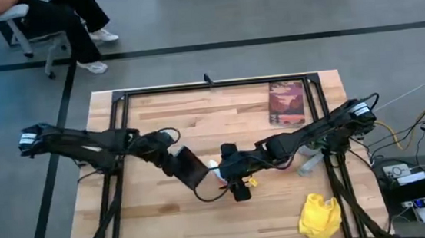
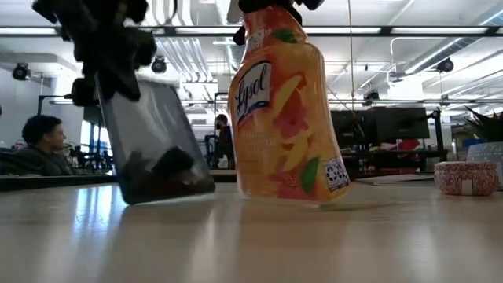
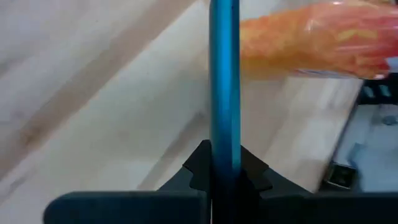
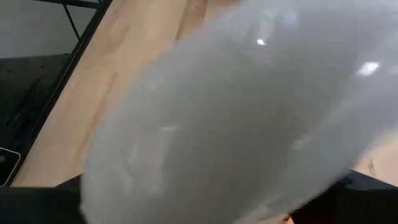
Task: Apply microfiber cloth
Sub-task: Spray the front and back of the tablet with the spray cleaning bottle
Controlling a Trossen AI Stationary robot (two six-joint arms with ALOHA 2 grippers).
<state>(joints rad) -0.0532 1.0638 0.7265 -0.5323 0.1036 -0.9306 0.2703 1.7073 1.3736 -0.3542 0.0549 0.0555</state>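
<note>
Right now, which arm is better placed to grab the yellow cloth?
Right, probably. The microfiber cloth lies on the right arm's side near the table's front edge. The left gripper is clamped on the tablet; the right gripper must first release the spray bottle.

The middle of the table is crowded: the left gripper holds a black tablet on edge, tilted, and just beside it the right gripper grips an orange spray bottle standing upright. Only a narrow gap separates tablet and bottle. The yellow cloth lies well apart near the front right corner, with bare wood around it. A book lies flat at the far right. The front left and far left boards lie open. Black frame bars border the far edge and sides.
</note>
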